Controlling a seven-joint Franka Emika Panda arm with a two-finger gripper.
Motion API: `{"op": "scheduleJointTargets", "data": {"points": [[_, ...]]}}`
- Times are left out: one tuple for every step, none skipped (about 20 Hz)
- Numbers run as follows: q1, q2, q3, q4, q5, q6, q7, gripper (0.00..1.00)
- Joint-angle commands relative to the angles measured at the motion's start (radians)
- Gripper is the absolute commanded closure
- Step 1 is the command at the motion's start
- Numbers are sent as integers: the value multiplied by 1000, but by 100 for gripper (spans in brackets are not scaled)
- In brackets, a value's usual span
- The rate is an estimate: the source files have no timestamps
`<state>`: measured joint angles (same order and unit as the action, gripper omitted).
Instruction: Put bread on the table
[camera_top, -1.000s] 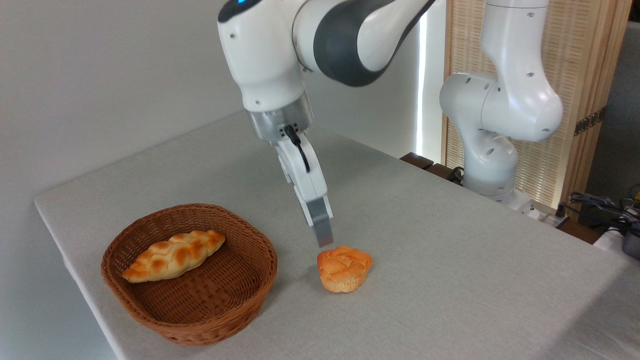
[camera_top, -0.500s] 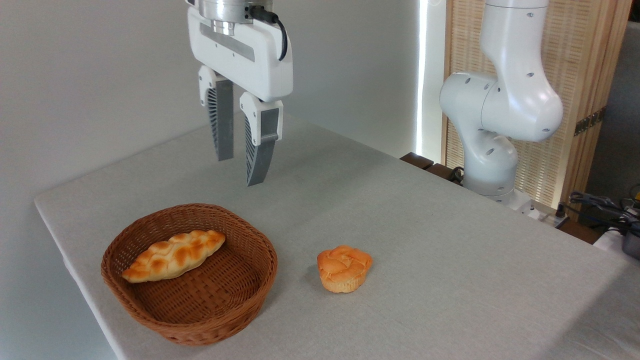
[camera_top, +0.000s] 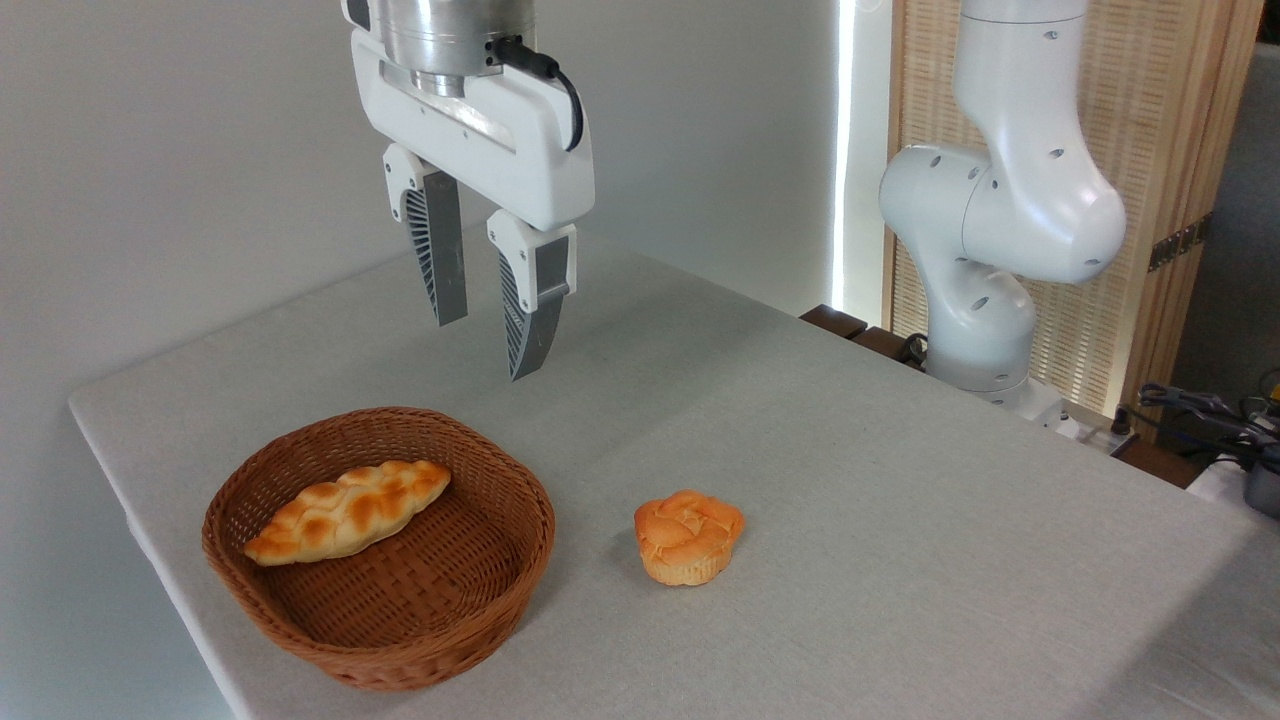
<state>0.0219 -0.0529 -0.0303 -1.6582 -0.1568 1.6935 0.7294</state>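
Observation:
The bread (camera_top: 688, 536), a small round orange-golden bun with a knotted top, rests on the grey-beige table (camera_top: 850, 480) just right of the basket. My gripper (camera_top: 488, 345) hangs high above the table behind the basket, up and to the left of the bun and well apart from it. Its two ribbed fingers (camera_top: 524, 318) point down, open, with nothing between them.
A brown wicker basket (camera_top: 380, 545) near the table's front left corner holds a longer pale braided loaf (camera_top: 345, 510). The arm's white base (camera_top: 985, 300) stands at the table's far right edge, with cables (camera_top: 1200, 410) beyond it.
From just above the bun, the gripper has risen and swung back to the left over the last second; in the last half second it sank and shifted slightly. The bun stays put.

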Motion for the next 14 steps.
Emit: {"op": "scheduleJointTargets", "data": {"points": [[-11,18,4,35,43,-37,16,0],[-11,18,3,35,45,-37,16,0],[-11,18,3,34,48,-38,16,0],[-11,18,1,34,49,-50,16,0],[-13,18,-2,34,75,-60,18,0],[-13,18,-3,34,100,-60,19,0],[-16,18,-5,34,111,-61,18,0],[-22,18,-5,34,111,-61,16,0],[-22,18,-5,34,111,-61,18,0],[-22,18,-5,34,111,-63,18,0],[-22,18,-5,34,111,-63,18,0],[-22,18,-5,34,111,-63,18,0],[-22,18,-5,34,112,-63,18,0],[-23,18,-5,32,121,-63,18,0]]}}
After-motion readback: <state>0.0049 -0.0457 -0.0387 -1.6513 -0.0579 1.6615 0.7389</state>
